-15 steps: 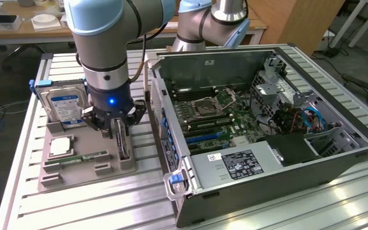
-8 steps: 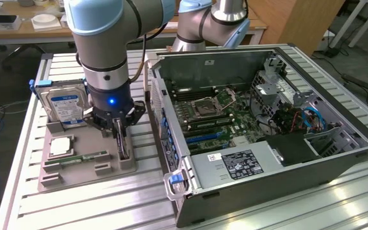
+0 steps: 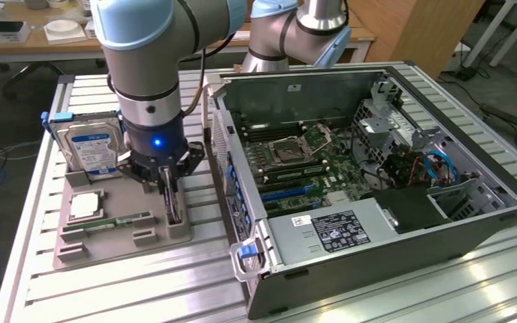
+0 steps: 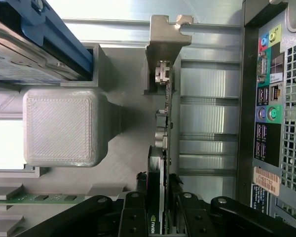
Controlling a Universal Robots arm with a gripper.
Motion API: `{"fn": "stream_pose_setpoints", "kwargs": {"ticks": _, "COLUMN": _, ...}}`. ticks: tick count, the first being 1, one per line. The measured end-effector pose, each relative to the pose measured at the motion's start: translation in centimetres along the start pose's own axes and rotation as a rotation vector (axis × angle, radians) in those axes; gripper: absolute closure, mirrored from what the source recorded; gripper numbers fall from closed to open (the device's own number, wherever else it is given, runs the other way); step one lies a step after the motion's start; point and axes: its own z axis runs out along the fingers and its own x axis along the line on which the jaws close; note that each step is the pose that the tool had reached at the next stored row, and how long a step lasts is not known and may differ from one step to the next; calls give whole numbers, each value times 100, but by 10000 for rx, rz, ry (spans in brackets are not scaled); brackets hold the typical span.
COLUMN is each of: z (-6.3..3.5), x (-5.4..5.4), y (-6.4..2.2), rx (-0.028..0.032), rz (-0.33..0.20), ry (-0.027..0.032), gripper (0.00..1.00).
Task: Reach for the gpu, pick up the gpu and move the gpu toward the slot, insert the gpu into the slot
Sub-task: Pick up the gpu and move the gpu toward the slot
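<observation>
Gpu (image 3: 176, 214) gripped on edge in the grey holder tray (image 3: 119, 239), on the exterior view's left of the computer case (image 3: 375, 168).
The gripper (image 3: 170, 185) is seen closed on the card's two faces. If the hold is off-centre, the card could be tilted and its silver bracket (image 4: 163, 44) jammed in the tray's groove.

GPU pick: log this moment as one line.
stage: grasp | gripper: shut on gpu | gpu: on edge in grey tray, not lifted | case: open beside tray
</observation>
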Motion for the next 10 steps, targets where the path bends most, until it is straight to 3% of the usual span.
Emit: {"fn": "stream_pose_setpoints", "kwargs": {"ticks": 10, "z": 1, "x": -20, "y": 0, "rx": 1, "rz": 1, "ry": 1, "gripper": 70}}
